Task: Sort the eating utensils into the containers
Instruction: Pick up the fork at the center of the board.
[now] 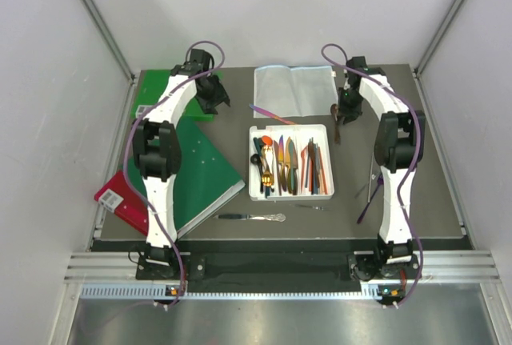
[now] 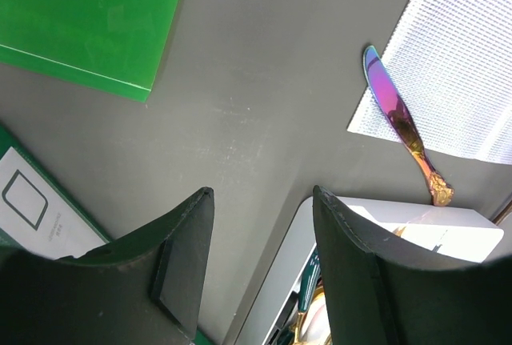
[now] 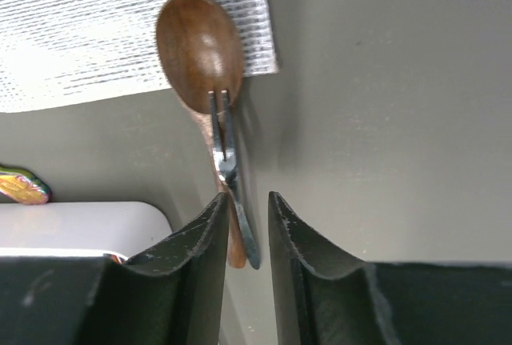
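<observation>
Tabletop (image 1: pixel 436 193), dark grey, carrying everything listed below. Green books (image 1: pixel 204 165), flat at your left, overlapping a red one (image 1: pixel 116 197); the left arm hides part of them. Mesh sheet (image 1: pixel 294 89), pale, at the far middle. White tray (image 1: pixel 291 127), centre, its long compartments holding mixed utensils (image 1: pixel 288 167) too small for you to sort by kind from overhead. Left gripper (image 2: pixel 262 201): jaws wide apart over bare table by the tray's corner, nothing between them. Right gripper (image 3: pixel 247 201): fingers (image 3: pixel 192 265) narrowly parted either side of two handles; you cannot tell whether they pinch. Iridescent knife (image 2: pixel 398 117), blade on the mesh sheet, handle end at the tray rim. Wooden spoon (image 3: pixel 200 49), bowl overlapping the sheet's corner, handle end in view. Dark fork (image 3: pixel 226 149), lying along the spoon, tines on its bowl. Silver knife (image 1: pixel 252 217), on the table just in front of the tray.
</observation>
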`<state>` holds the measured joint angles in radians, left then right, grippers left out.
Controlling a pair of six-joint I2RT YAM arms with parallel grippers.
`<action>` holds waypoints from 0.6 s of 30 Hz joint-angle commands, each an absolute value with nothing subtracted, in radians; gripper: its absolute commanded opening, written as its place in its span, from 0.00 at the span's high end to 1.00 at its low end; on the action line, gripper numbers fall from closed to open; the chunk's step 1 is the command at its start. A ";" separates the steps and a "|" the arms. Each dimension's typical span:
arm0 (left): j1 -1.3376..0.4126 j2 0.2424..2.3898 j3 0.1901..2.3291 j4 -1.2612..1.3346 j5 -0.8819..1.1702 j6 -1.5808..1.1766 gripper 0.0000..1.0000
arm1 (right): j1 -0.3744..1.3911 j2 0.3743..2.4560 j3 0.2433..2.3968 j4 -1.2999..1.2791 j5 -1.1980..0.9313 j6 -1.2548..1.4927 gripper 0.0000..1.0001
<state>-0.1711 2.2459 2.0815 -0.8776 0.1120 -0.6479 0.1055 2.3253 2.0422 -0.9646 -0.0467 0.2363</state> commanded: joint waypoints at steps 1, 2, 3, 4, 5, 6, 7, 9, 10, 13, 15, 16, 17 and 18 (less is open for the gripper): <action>-0.173 2.250 2.111 -0.887 0.112 -0.635 0.43 | 0.087 2.307 2.077 -0.937 -0.048 0.236 0.76; -0.175 2.252 2.112 -0.885 0.112 -0.635 0.43 | 0.087 2.310 2.075 -0.933 -0.054 0.239 0.77; -0.175 2.252 2.112 -0.887 0.112 -0.635 0.43 | 0.087 2.316 2.075 -0.928 -0.058 0.241 0.81; -0.175 2.252 2.112 -0.885 0.112 -0.634 0.43 | 0.086 2.319 2.077 -0.925 -0.063 0.241 0.81; -0.173 2.252 2.112 -0.887 0.112 -0.635 0.43 | 0.086 2.321 2.079 -0.923 -0.067 0.239 0.81; -0.173 2.252 2.114 -0.887 0.110 -0.635 0.43 | 0.084 2.325 2.083 -0.925 -0.074 0.239 0.78; -0.175 2.252 2.114 -0.888 0.110 -0.635 0.43 | 0.086 2.324 2.088 -0.923 -0.077 0.238 0.77; -0.175 2.252 2.114 -0.888 0.110 -0.635 0.43 | 0.086 2.321 2.088 -0.920 -0.084 0.239 0.75; -0.173 2.252 2.114 -0.888 0.112 -0.635 0.43 | 0.086 2.318 2.088 -0.914 -0.087 0.239 0.75; -0.175 2.255 2.117 -0.887 0.113 -0.638 0.43 | 0.084 2.312 2.092 -0.910 -0.097 0.241 0.74; -0.175 2.260 2.120 -0.888 0.117 -0.640 0.43 | 0.084 2.321 2.094 -0.913 -0.095 0.241 0.74; -0.176 2.261 2.121 -0.888 0.118 -0.641 0.43 | 0.083 2.324 2.094 -0.913 -0.097 0.241 0.74; -0.176 2.263 2.123 -0.888 0.117 -0.640 0.43 | 0.084 2.332 2.094 -0.914 -0.098 0.241 0.74; -0.176 2.264 2.128 -0.890 0.115 -0.638 0.43 | 0.084 2.336 2.094 -0.916 -0.103 0.239 0.74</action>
<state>-0.1722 2.2528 2.0815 -0.8837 0.1123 -0.6479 0.0933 2.3264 2.0441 -0.9421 -0.0826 0.2386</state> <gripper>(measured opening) 0.575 0.260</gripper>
